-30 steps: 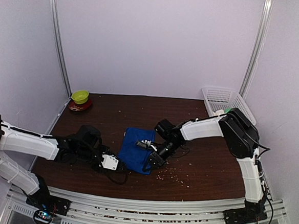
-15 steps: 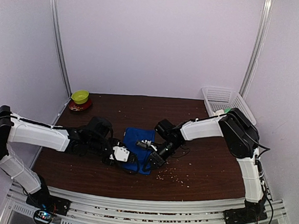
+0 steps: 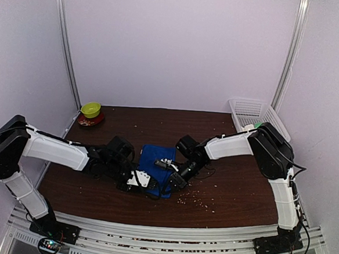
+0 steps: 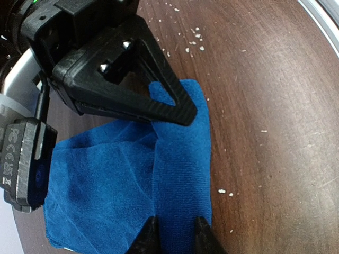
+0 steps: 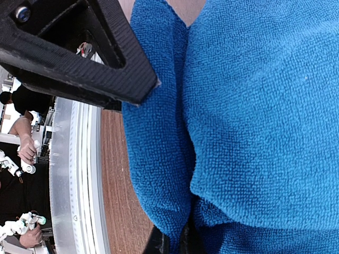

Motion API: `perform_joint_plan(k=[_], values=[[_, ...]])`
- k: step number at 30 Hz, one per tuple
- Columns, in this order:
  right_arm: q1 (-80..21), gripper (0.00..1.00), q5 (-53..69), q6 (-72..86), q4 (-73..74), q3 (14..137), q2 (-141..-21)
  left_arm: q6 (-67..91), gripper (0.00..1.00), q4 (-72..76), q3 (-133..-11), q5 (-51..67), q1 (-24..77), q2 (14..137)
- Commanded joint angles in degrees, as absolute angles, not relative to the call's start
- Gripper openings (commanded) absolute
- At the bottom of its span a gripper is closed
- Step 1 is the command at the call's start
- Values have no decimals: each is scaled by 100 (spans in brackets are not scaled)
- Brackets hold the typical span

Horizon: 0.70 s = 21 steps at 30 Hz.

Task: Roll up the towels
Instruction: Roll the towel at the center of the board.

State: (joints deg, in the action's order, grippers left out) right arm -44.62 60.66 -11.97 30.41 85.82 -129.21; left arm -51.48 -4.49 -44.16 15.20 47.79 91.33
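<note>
Table (image 3: 234, 195): dark brown wood, both arms reaching in over its middle; white mesh basket (image 3: 253, 112): back right corner; blue towel (image 3: 154, 161): lies near the table's centre, partly folded, with a raised ridge along one side; green bowl (image 3: 91, 108): back left corner, set on a red dish (image 3: 92, 121); left gripper (image 4: 174, 237): jaws narrow, pinching the towel's ridge; right gripper (image 5: 174, 241): jaws closed tight on a fold of the same towel; pale crumbs (image 3: 196, 200): scattered just right of the towel.
</note>
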Motion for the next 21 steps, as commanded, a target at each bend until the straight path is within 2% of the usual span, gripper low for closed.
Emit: perform_joint_plan(k=[1,3,6,9,12,18,21], values=[[-4455,0,5264,-1169,3427,8273,-13238,-5009,21,-349,-4570,1573,4800,9171],[-4452,0,5255,-1165,3417,8279,-13244,-4980,15,-313,-4554,1531,4806,9190],[-4448,0,5256,-1168,3421,8283,-13213,-4934,0,-329,-4574,1445,4799,9281],[-4451,3,5220,-1162,3382,8243,-13083,-4823,0,-378,-4613,1302,4787,9428],[-4447,13,5101,-1152,3313,8174,-12832,-4726,0,-407,-4648,1185,4682,9564],[-4452,23,4932,-1137,3106,8023,-12268,-4479,0,-510,-4729,1411,4360,9726],[-4445,33,4650,-1143,2962,7901,-11938,-4395,0,-676,-4891,1569,4225,9858]])
